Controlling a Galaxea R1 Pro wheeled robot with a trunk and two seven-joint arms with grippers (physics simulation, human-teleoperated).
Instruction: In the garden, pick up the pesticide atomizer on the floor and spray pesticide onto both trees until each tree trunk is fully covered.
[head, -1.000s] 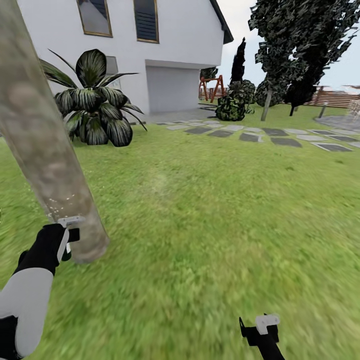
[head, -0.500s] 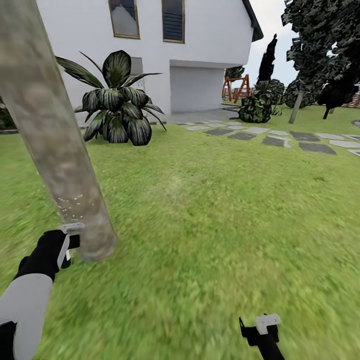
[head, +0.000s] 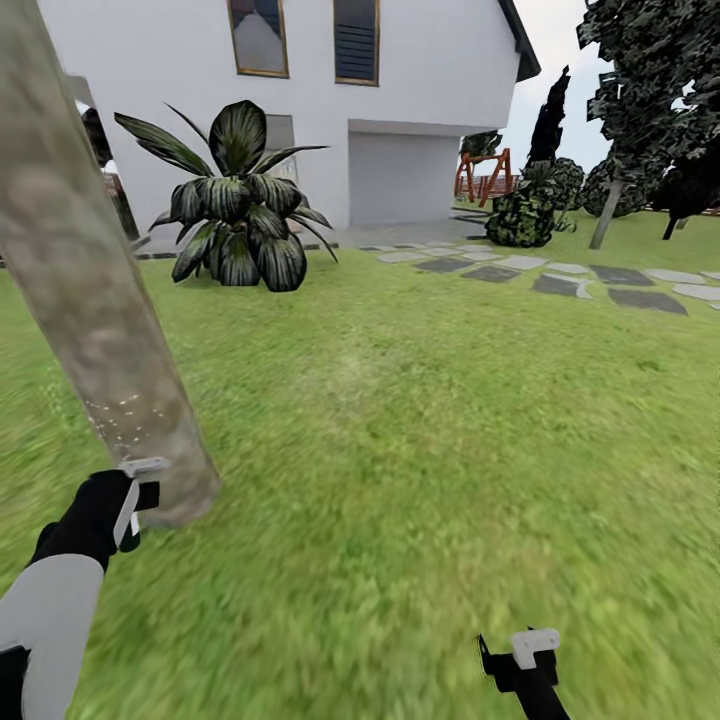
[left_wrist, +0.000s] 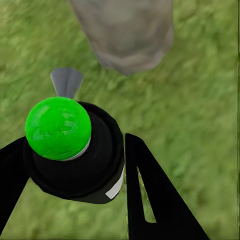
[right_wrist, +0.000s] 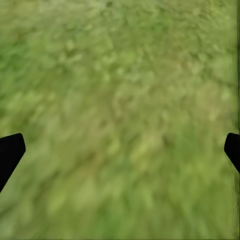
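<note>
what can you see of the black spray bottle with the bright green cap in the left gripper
The black cylindrical atomizer with a glossy green dome cap sits clamped between the left gripper's two black fingers. A grey, fan-shaped nozzle projects from near its top toward the mottled grey-tan tree trunk, close to the trunk's base but apart from it. A white patch shows low on its side. Whitish specks dot the trunk just above the gripper. Green grass lies below.

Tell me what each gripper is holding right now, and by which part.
The left gripper holds the pesticide atomizer, its fingers clamped on the black body below the green cap. The right gripper is open over grass, holding nothing.
</note>
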